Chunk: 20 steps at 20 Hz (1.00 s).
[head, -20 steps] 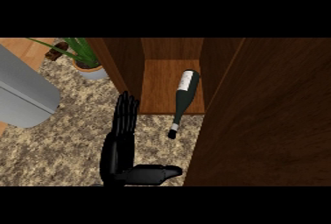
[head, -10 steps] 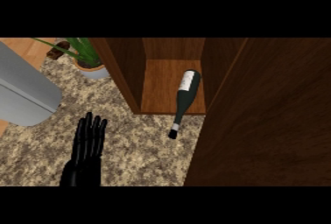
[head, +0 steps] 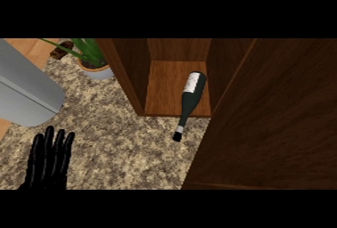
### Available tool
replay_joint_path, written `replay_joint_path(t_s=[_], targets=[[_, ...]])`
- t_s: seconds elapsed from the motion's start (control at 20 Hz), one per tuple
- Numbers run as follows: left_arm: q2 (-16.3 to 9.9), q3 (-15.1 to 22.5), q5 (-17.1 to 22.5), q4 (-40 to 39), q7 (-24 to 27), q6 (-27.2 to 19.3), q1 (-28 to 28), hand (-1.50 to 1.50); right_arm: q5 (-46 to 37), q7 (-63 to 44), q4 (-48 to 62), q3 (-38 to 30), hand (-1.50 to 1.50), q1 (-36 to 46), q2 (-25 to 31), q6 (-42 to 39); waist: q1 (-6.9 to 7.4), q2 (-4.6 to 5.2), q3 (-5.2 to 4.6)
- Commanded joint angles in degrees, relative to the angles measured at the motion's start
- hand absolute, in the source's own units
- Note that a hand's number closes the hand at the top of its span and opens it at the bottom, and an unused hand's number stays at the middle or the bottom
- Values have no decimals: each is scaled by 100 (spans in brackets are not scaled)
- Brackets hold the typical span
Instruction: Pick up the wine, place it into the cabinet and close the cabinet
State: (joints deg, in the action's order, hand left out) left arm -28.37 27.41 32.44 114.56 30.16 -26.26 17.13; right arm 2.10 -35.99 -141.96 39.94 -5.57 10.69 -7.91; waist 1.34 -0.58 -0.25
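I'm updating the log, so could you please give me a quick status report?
Left robot hand open, low over the counter; right out of view. Wine bottle lying in the cabinet, neck sticking out over the front edge. Cabinet door open.

The wine bottle (head: 189, 100) lies on its side in the upper middle of the frame, its body with the pale label on the wooden floor of the open cabinet (head: 172, 84) and its neck reaching down over the shelf's front edge above the speckled counter (head: 125, 151); the cabinet door (head: 276, 129) (a broad dark wooden panel) fills the right side; at the lower left the left hand (head: 47, 162) shows with straight fingers pointing up, well apart from the bottle; a potted plant (head: 89, 55) stands at the upper left beside the cabinet wall; a grey rounded object (head: 26, 93) sits at the left edge.
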Motion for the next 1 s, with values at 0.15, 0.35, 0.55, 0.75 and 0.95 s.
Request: replay_joint_path(t_s=[0.15,0.35,0.55,0.75,0.95], targets=[[-325,-784,662,-68,114,681,270,-150,-251,-608,230,1342,150,1081,-1033,633,17,18,-18],[-794,-1319,992,341,99,1075,741,-150,-230,-816,422,1444,150,1831,-1049,1620,107,1,-11],[-1004,-1593,1228,213,176,1606,930,-150,-181,-461,1283,1292,150,2779,-1044,2274,200,35,-18],[-1054,-1746,1309,184,295,1916,1062,-150,98,-347,1932,954,150,3662,-1036,2747,300,55,-16],[-1233,-2117,1606,205,179,2182,1104,-150,685,-473,2717,392,150,4800,-1050,3124,334,73,-8]])
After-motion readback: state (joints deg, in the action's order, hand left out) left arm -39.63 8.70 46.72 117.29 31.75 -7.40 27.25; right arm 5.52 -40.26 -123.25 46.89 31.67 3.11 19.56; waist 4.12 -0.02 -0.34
